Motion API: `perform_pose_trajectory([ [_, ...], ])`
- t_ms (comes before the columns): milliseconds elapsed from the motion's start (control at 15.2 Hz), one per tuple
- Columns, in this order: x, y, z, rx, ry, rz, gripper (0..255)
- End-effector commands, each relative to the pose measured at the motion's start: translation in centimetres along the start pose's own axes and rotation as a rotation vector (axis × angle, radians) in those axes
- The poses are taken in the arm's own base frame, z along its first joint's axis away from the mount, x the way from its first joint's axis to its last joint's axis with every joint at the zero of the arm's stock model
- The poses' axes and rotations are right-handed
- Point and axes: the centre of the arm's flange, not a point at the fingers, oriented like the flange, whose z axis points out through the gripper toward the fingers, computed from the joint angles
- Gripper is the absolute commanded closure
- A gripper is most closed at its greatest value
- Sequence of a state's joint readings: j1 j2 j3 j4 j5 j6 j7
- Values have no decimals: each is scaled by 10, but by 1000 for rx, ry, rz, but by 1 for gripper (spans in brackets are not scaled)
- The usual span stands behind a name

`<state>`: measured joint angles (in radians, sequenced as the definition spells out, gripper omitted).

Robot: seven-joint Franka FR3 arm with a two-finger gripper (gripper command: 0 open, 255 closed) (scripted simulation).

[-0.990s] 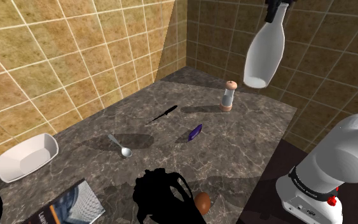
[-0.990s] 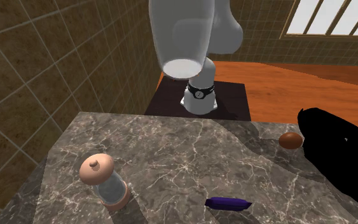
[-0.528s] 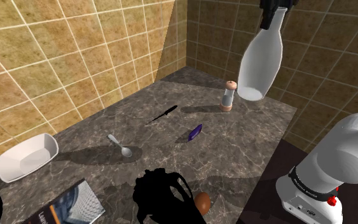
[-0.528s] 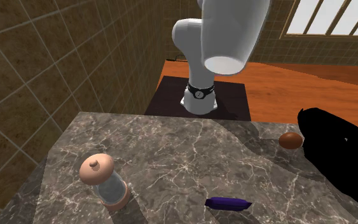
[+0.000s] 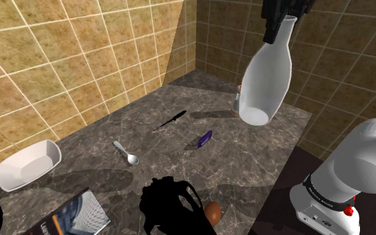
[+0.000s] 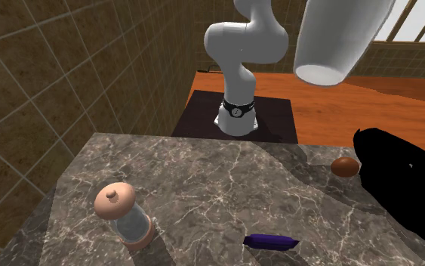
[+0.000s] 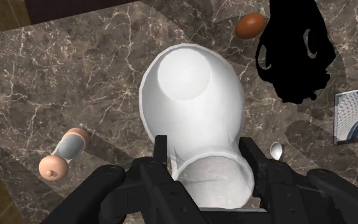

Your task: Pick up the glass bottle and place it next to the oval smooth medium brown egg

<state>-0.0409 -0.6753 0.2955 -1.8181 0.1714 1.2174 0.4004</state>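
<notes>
Wrist view: gripper [image 7: 204, 153] fingers pinch neck of white bottle [image 7: 190, 95], base hanging down, high over marble counter [image 7: 75, 76], likely to clear pepper mill [image 7: 63, 156]. Farther: brown egg [image 7: 250, 25] beside black shape [image 7: 295, 51], well apart from bottle.

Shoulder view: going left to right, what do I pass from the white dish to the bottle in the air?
The white dish, spoon, slim black tool, purple object, white bottle.
</notes>
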Motion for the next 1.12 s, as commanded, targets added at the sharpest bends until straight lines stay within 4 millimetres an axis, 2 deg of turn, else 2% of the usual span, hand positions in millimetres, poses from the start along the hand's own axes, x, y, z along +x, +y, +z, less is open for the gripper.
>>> perform_pose_trajectory([
  [0, -14, -27, 0, 0, 0, 1, 255],
  [1056, -19, -28, 84, 0, 0, 1, 255],
])
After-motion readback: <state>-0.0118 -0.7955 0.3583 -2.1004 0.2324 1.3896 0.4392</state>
